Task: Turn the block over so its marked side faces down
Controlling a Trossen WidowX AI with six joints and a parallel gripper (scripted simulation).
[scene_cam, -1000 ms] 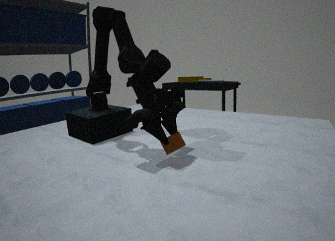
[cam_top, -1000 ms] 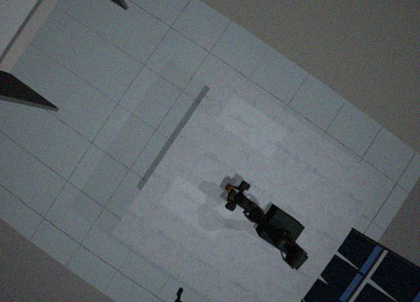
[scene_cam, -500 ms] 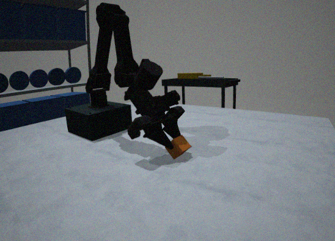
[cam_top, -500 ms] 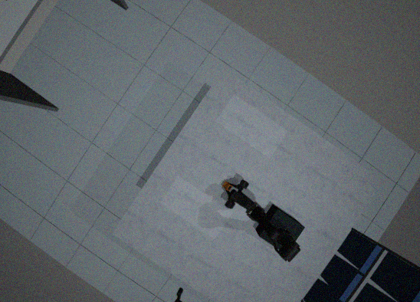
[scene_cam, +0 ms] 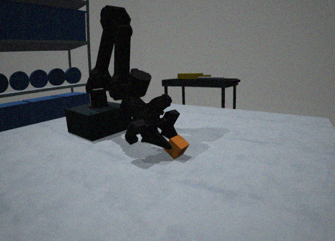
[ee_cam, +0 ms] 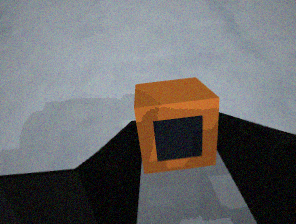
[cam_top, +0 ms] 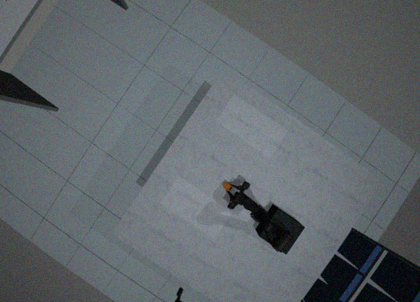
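The orange block [cam_top: 227, 185] [scene_cam: 178, 145] [ee_cam: 172, 93] is held between the fingertips of my gripper [cam_top: 230, 189] [scene_cam: 172, 141] [ee_cam: 173, 123], which is shut on it. The block is tilted, with its lowest corner close to the table [cam_top: 306, 178] [scene_cam: 214, 188] [ee_cam: 90, 45]; I cannot tell whether that corner touches. Its marked side, with a dark square [ee_cam: 178, 139], faces back toward the wrist camera and slants upward between the fingers. In the exterior view the marked side is hidden.
The arm's black base [cam_top: 287, 228] [scene_cam: 95, 122] stands on the table behind the gripper. A shelf rack [scene_cam: 88, 38] with blue bins and a dark side table [scene_cam: 198, 83] with a yellow item stand beyond the table.
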